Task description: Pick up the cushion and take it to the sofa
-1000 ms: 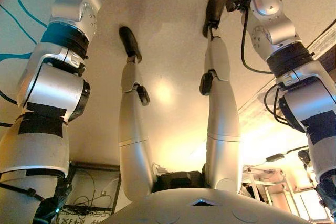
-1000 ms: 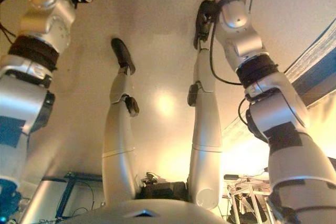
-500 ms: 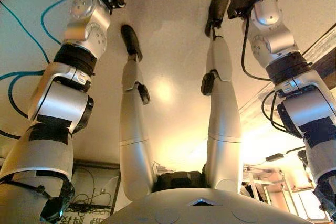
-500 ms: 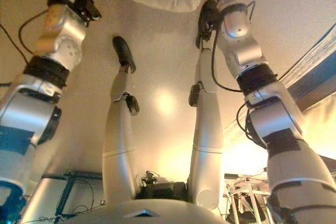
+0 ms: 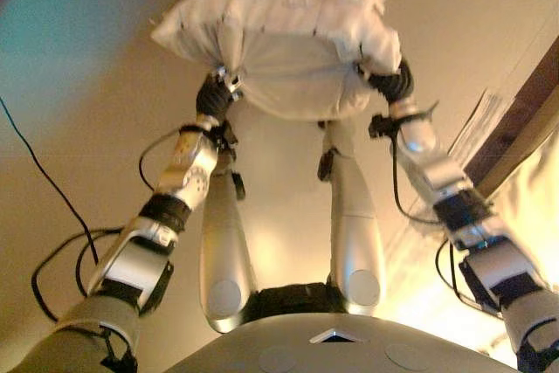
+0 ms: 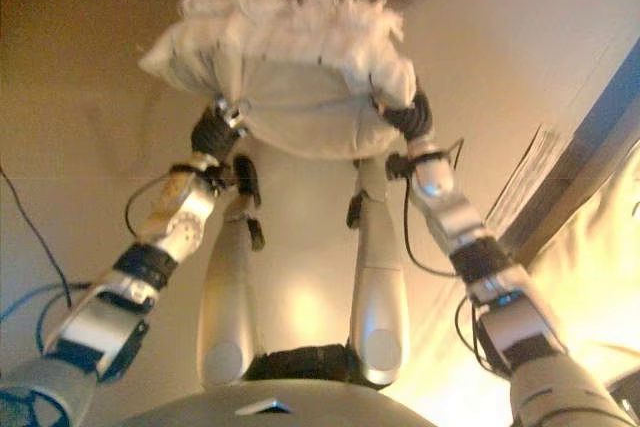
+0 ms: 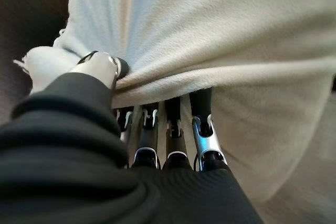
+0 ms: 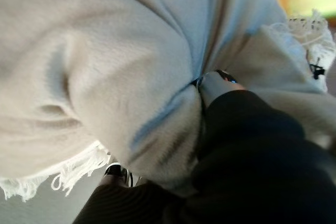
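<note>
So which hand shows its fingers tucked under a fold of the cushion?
The left hand: its wrist view shows fingers under a fold of the cushion. The right hand is buried in fabric, fingers hidden.

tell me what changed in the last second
The cushion has come into the head views: earlier only its lower edge showed at the top, and it now hangs over the floor. The left hand and right hand keep gripping its sides.
</note>
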Motion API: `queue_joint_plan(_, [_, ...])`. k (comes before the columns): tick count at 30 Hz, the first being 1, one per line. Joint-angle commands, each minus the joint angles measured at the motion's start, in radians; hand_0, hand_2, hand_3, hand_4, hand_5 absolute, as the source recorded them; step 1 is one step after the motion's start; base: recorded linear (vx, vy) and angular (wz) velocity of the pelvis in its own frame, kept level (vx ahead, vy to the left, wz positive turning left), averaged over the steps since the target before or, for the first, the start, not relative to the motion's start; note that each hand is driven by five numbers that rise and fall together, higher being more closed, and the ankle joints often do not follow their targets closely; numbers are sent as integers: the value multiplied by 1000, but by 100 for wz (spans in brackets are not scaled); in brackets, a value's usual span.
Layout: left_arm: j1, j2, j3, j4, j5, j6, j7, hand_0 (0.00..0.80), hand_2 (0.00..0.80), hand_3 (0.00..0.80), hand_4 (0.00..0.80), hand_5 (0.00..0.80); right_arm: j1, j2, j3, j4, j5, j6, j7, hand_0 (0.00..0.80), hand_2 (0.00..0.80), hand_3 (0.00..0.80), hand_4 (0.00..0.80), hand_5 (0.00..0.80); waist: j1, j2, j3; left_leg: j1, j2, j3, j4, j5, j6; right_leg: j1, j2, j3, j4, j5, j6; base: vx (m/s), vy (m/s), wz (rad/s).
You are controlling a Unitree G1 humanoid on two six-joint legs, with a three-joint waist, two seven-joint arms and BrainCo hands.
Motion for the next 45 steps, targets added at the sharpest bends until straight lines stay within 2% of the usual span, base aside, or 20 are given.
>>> queue_joint_plan(1, [49,-41,1,-250,13,-12,-124,800,800,800,800,800,90,3,-46,-131,-29,-64,61,800,800,800,800,800,33,21,-32,169,24,39,7,-80,54,120,-123,35,16,-7,112,35,87,-10])
queue_joint_plan(3, [67,-37,7,-258,6,-7,-129,800,800,800,800,800,113,4,-53,-134,-35,-70,69,800,800,800,800,800,34,20,-41,185,22,43,5,-83,57,137,-125,34,14,-7,114,80,88,2])
queue_joint_plan(4, [131,-31,29,-279,-10,10,-150,800,800,800,800,800,192,9,-74,-152,-61,-83,100,800,800,800,800,800,35,15,-79,239,16,52,-2,-93,68,202,-132,27,3,-10,119,146,104,-1])
queue_joint_plan(7, [181,-25,50,-311,-7,21,-168,800,800,800,800,800,250,11,-92,-180,-93,-90,116,800,800,800,800,800,36,6,-110,284,8,57,-5,-105,75,262,-138,20,-12,-11,120,127,59,-2])
queue_joint_plan(8, [236,-20,70,-350,9,17,-186,800,800,800,800,800,311,19,-115,-220,-121,-98,136,800,800,800,800,800,37,-7,-147,339,0,61,-8,-122,84,344,-141,10,-38,-12,120,101,39,4])
queue_joint_plan(10, [269,-14,83,-381,15,17,-190,800,800,800,800,800,347,22,-132,-246,-133,-111,145,800,800,800,800,800,39,-15,-173,378,0,67,-14,-131,88,394,-142,2,-53,-12,120,155,48,-2])
queue_joint_plan(14, [360,-2,118,-474,53,-30,-203,800,800,800,800,800,436,27,-181,-369,-144,-145,162,800,800,800,800,800,43,-24,-242,481,-9,85,-59,-145,102,519,-130,-13,-100,-18,123,123,58,-5])
queue_joint_plan(16, [375,0,122,-489,55,-40,-206,800,800,800,800,800,450,27,-187,-388,-149,-156,161,800,800,800,800,800,44,-27,-257,492,-15,86,-72,-142,105,529,-131,-12,-109,-16,123,120,78,-1])
queue_joint_plan(17, [427,3,144,-547,58,-65,-214,800,800,800,800,800,498,23,-219,-471,-151,-177,170,800,800,800,800,800,47,-25,-288,554,-23,92,-107,-151,115,591,-122,-19,-135,-19,124,109,74,2])
queue_joint_plan(19, [431,4,145,-552,59,-69,-214,800,800,800,800,800,501,24,-221,-478,-154,-183,168,800,800,800,800,800,47,-28,-293,555,-27,93,-113,-146,117,590,-125,-18,-138,-16,124,90,62,-2])
queue_joint_plan(20, [467,7,158,-606,61,-107,-230,800,800,800,800,800,525,23,-243,-549,-165,-209,153,800,800,800,800,800,53,-25,-317,599,-34,88,-139,-154,124,625,-122,-20,-153,-15,123,91,50,-5])
queue_joint_plan(24, [500,24,179,-689,54,-148,-261,800,800,800,800,800,546,23,-277,-646,-148,-222,133,800,800,800,800,800,59,-23,-345,639,-42,83,-184,-148,130,658,-130,-31,-181,1,124,61,19,-9])
queue_joint_plan(32, [541,64,213,-811,56,-178,-300,800,800,800,800,800,599,14,-307,-757,-144,-257,108,800,800,800,800,800,57,-19,-363,687,-43,89,-255,-128,134,684,-128,-43,-207,18,125,44,-60,-4])
queue_joint_plan(36, [551,96,220,-852,50,-183,-292,800,800,800,800,800,581,-2,-295,-774,-124,-274,92,800,800,800,800,800,46,-14,-357,702,-37,118,-252,-128,140,669,-96,-56,-149,-30,112,75,-169,-22])
queue_joint_plan(39, [544,115,219,-862,50,-189,-240,800,800,800,800,800,544,-19,-265,-776,-119,-255,85,800,800,800,800,800,35,-9,-353,719,-17,144,-239,-133,141,664,-51,-53,-108,-97,96,84,-203,-41])
queue_joint_plan(40, [544,115,220,-862,51,-189,-239,800,800,800,800,800,543,-19,-264,-776,-119,-254,84,800,800,800,800,800,36,-8,-352,721,-16,146,-239,-134,140,663,-50,-51,-105,-99,95,150,-290,-48])
queue_joint_plan(41, [544,123,219,-877,31,-179,-219,800,800,800,800,800,537,-41,-259,-783,-120,-232,63,800,800,800,800,800,21,-7,-354,745,5,157,-226,-145,137,674,-16,-32,-91,-135,74,181,-302,-41])
queue_joint_plan(43, [545,126,218,-887,7,-166,-207,800,800,800,800,800,530,-63,-262,-783,-121,-216,46,800,800,800,800,800,13,-9,-363,754,23,174,-215,-140,127,678,5,-27,-89,-145,48,182,-342,-29])
queue_joint_plan(44, [539,123,211,-890,-19,-157,-194,800,800,800,800,800,521,-101,-274,-781,-106,-204,32,800,800,800,800,800,9,-16,-366,751,46,174,-153,-148,118,692,27,-23,-85,-152,19,148,-328,-31])
queue_joint_plan(45, [534,119,205,-890,-21,-158,-186,800,800,800,800,800,519,-120,-282,-781,-95,-201,28,800,800,800,800,800,9,-22,-366,731,53,162,-93,-142,118,697,39,-17,-85,-152,3,186,-391,-41])
